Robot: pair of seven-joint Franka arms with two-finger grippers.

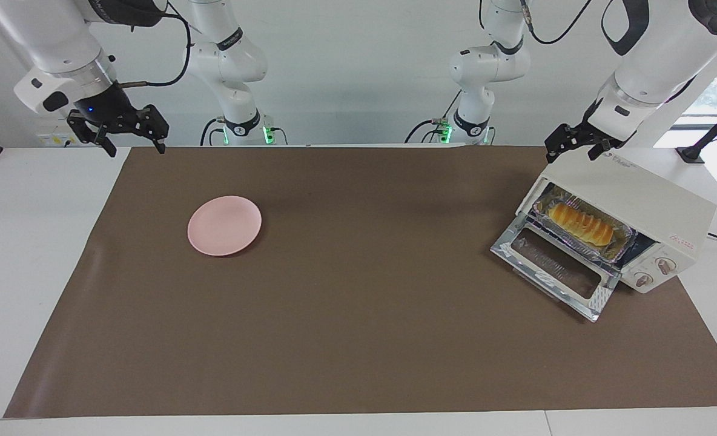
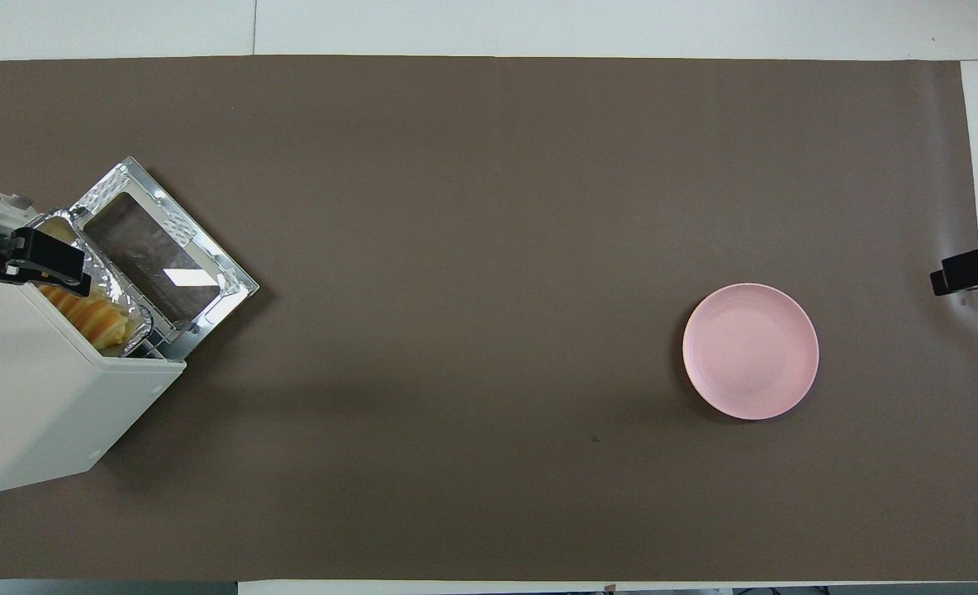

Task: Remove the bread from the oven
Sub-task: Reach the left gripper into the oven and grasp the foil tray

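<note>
Facing view is showing the left gripper point(image 1: 576, 144) hanging in the air right over the top edge of the oven point(image 1: 637, 203), with its dark fingers spread wide apart and holding nothing. It is hanging there, I think, because it is the arm closest to the oven, so it is the one that can go in for the food. Just under it and a bit toward the middle of the table, the oven's mouth is gaping wide, and the glass door point(image 1: 555, 266) is lying flat down on the brown mat point(image 1: 358, 339), so nothing is blocking the way in. Inside that mouth, below the gripper, the bread point(image 1: 579, 223) is sitting in a shiny foil tray point(image 1: 619, 248) on the rack, still fully in the oven. The tray is holding the loaf, so the fingers will likely need to come in low and level from the door side to pinch it. Well apart from this gripper, near the right arm's end of the table, a pink plate point(image 1: 224, 225) is lying on the mat with nothing on it, and it looks like a good spot to put the bread. The right gripper point(image 1: 129, 128) is waiting over the mat's edge at that end, fingers apart, holding nothing.
</note>
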